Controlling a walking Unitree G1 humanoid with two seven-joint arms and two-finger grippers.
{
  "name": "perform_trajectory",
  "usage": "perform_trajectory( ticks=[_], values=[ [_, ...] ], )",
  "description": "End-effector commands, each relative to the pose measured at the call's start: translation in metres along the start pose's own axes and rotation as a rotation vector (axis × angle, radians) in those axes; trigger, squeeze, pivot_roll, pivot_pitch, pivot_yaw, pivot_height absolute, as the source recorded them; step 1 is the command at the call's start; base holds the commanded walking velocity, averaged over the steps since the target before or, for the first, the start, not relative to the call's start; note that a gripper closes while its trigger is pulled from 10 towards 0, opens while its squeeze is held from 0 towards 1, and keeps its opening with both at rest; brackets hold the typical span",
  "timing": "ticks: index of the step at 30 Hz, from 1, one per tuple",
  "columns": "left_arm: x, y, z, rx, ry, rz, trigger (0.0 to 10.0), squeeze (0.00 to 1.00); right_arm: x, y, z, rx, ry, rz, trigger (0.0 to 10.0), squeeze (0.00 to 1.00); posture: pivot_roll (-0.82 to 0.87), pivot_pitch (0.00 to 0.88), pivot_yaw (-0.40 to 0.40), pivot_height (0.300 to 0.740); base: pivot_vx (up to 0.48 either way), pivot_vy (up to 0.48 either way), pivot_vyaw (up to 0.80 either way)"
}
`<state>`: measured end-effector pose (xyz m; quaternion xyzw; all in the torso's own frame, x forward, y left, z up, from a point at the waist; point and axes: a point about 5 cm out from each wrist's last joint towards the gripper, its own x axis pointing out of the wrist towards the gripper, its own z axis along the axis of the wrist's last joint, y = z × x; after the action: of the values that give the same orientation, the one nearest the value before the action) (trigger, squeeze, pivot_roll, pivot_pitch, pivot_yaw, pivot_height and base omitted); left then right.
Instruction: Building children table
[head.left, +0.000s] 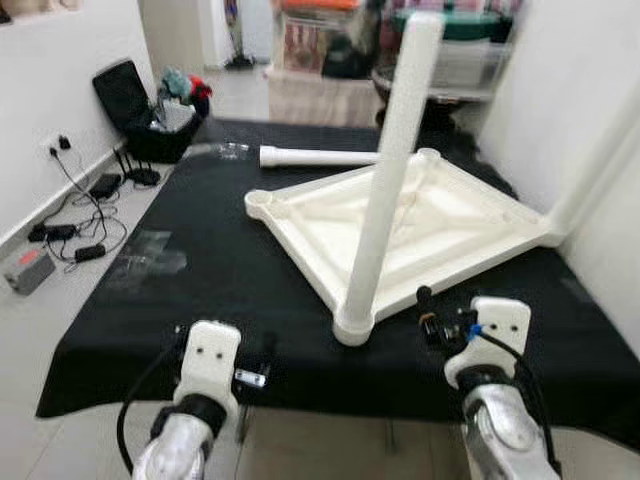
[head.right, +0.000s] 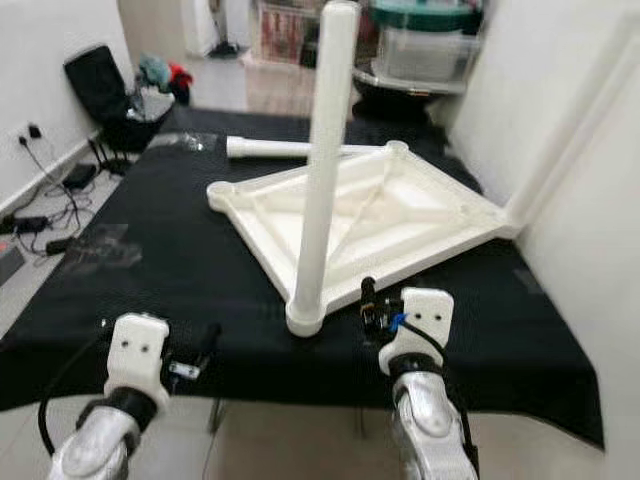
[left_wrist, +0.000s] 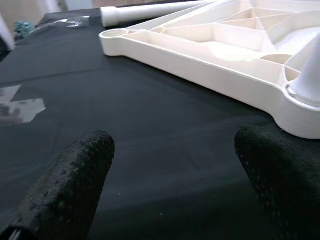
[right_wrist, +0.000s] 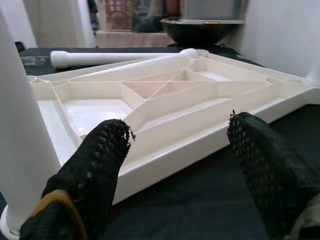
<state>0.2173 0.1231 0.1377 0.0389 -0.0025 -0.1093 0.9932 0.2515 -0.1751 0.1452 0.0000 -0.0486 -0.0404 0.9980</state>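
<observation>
black cloth (head.left: 200, 290) covers the low work surface, and both silver arms reach over its near edge. the left gripper (left_wrist: 170, 165) hovers above bare cloth with its two black fingers (left_wrist: 70, 185) spread wide and nothing between them; the near corner of the table top sits just beyond one finger. the right gripper (right_wrist: 177, 155) hangs close to the same corner, fingers equally far apart and empty, pointing across the ribbed underside of the top.

just past the grippers lies the white plastic table top (head.left: 450, 225), upside down on the cloth, with its ribs facing up. one white leg (head.left: 395, 170) stands upright in the nearest corner socket, between the two arms. at the right corner another leg (head.left: 600, 170) slants up along the white wall. the left corner socket (head.left: 259, 201) is empty.

behind the top a loose leg (head.left: 315, 157) lies flat on the cloth, touching the far corner. strips of clear tape are stuck to the cloth on the left. farther off on the left floor are cables and adapters (head.left: 80, 235) and an open black case (head.left: 140, 110).
</observation>
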Motion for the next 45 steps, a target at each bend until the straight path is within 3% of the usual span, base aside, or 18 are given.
perform_trajectory(
  ticks=[1, 7, 13, 15, 16, 18, 21, 24, 26, 27, 29, 33, 35, 36, 38, 40, 45],
  values=[
    [0.001, -0.003, -0.003, -0.001, 0.01, -0.018, 10.0, 0.0, 0.0, -0.008, -0.003, -0.025, 0.018, -0.041, 10.0, 0.0, 0.08, 0.078, -0.061, 0.74, 0.0, 0.446, 0.0],
    [0.0, -0.003, -0.002, 0.001, 0.011, -0.017, 10.0, 0.0, -0.001, -0.01, -0.003, -0.036, 0.02, -0.055, 10.0, 0.0, 0.08, 0.084, -0.066, 0.74, 0.0, 0.448, 0.0],
    [0.001, -0.003, 0.0, -0.003, 0.005, -0.018, 10.0, 0.0, 0.001, -0.007, 0.003, 0.018, 0.008, 0.059, 10.0, 0.0, 0.08, 0.089, -0.068, 0.74, 0.0, 0.118, 0.0],
    [0.002, -0.004, 0.002, 0.001, -0.002, -0.021, 10.0, 0.0, 0.008, 0.0, 0.014, 0.038, -0.023, 0.178, 10.0, 0.0, 0.07, 0.096, -0.07, 0.74, 0.0, 0.0, 0.0],
    [0.002, -0.004, 0.002, 0.001, -0.002, -0.021, 10.0, 0.0, 0.008, 0.0, 0.014, 0.038, -0.023, 0.178, 10.0, 0.0, 0.07, 0.096, -0.07, 0.74, 0.0, 0.0, 0.0],
    [0.003, -0.005, 0.004, -0.007, -0.01, -0.022, 10.0, 0.0, 0.016, 0.013, 0.03, 0.041, -0.077, 0.309, 10.0, 0.0, 0.07, 0.097, -0.068, 0.74, 0.0, 0.0, 0.0],
    [0.005, -0.005, 0.009, -0.012, -0.031, -0.018, 10.0, 0.0, 0.024, 0.027, 0.044, 0.034, -0.116, 0.401, 10.0, 0.0, 0.08, 0.11, -0.077, 0.74, 0.0, 0.0, 0.0],
    [0.006, -0.005, 0.012, -0.012, -0.041, -0.013, 10.0, 0.0, 0.03, 0.032, 0.049, 0.012, -0.126, 0.415, 10.0, 0.0, 0.08, 0.112, -0.079, 0.74, 0.0, 0.0, 0.0],
    [0.01, -0.002, 0.018, -0.012, -0.063, 0.001, 10.0, 0.0, 0.046, 0.037, 0.054, -0.079, -0.126, 0.387, 10.0, 0.0, 0.08, 0.12, -0.086, 0.74, 0.0, 0.0, 0.0],
    [0.01, -0.002, 0.018, -0.012, -0.063, 0.001, 10.0, 0.0, 0.046, 0.037, 0.054, -0.079, -0.126, 0.387, 10.0, 0.0, 0.08, 0.12, -0.086, 0.74, 0.0, 0.0, 0.0],
    [0.014, 0.001, 0.026, -0.009, -0.09, 0.016, 10.0, 0.0, 0.07, 0.044, 0.053, -0.12, -0.081, 0.366, 10.0, 0.0, 0.08, 0.137, -0.095, 0.74, 0.0, 0.0, 0.0],
    [0.015, 0.002, 0.029, -0.009, -0.099, 0.023, 10.0, 0.0, 0.079, 0.047, 0.051, -0.126, -0.055, 0.371, 10.0, 0.0, 0.08, 0.137, -0.095, 0.74, 0.0, 0.0, 0.0],
    [0.015, 0.004, 0.037, -0.004, -0.118, 0.03, 10.0, 0.0, 0.102, 0.052, 0.047, -0.121, 0.027, 0.317, 10.0, 0.0, 0.09, 0.164, -0.111, 0.74, 0.0, 0.0, 0.0],
    [0.015, 0.004, 0.037, -0.004, -0.118, 0.03, 10.0, 0.0, 0.102, 0.052, 0.047, -0.121, 0.027, 0.317, 10.0, 0.0, 0.09, 0.164, -0.111, 0.74, 0.0, 0.0, 0.0],
    [0.014, 0.005, 0.041, 0.003, -0.128, 0.038, 10.0, 0.0, 0.122, 0.059, 0.047, -0.132, 0.075, 0.289, 10.0, 0.0, 0.1, 0.191, -0.121, 0.74, 0.0, 0.0, 0.0],
    [0.014, 0.005, 0.041, 0.003, -0.128, 0.038, 10.0, 0.0, 0.122, 0.059, 0.047, -0.132, 0.075, 0.289, 10.0, 0.0, 0.1, 0.191, -0.121, 0.74, 0.0, 0.0, 0.0],
    [0.009, 0.002, 0.044, -0.001, -0.121, 0.029, 10.0, 0.0, 0.146, 0.072, 0.048, -0.243, 0.181, 0.319, 10.0, 0.0, 0.11, 0.232, -0.141, 0.74, 0.0, 0.0, 0.0]
  ],
)
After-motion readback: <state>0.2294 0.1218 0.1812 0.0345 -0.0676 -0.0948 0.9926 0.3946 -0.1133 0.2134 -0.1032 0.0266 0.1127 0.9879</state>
